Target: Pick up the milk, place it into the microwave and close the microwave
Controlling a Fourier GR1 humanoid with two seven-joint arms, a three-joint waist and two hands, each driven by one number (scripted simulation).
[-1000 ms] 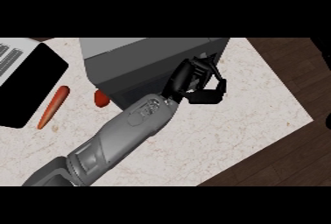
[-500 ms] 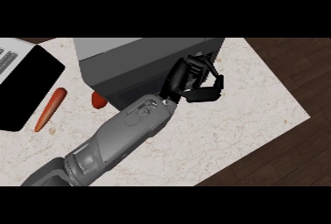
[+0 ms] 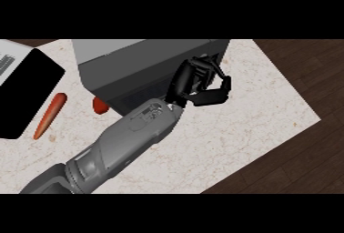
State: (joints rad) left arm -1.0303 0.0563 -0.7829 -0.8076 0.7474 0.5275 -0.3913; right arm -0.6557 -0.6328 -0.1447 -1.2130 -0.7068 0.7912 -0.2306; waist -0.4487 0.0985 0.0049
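Head view shows no milk anywhere: no carton stands on the bare counter (image 3: 255, 118), so it is either already inside the microwave (image 3: 134, 73), hidden behind the hand, or out of view, and I cannot tell which. The microwave is a grey box seen from above, its long axis running across the view, with a lighter top and a darker face turned toward the robot. At its right near corner sits the left hand (image 3: 194, 84), the only hand showing. Its fingers are curled over toward the thumb in a loop and hold nothing that can be seen, with the dark microwave showing through the gap. The fingertips overlap the microwave's right edge, though contact is hard to judge. Whether the door is open, ajar or closed cannot be made out from this steep angle, and the opening itself is hidden. If the milk is inside, the coming move would be a push at that right corner, and this hand is already there. The grey forearm (image 3: 128, 136) runs from the microwave's front down to the lower left, covering part of its face. Just left of the microwave's front a small red thing (image 3: 99, 105) peeks out, partly hidden. Further left lie a carrot (image 3: 50, 116) and a black panel (image 3: 23, 98), cut off by the edge.
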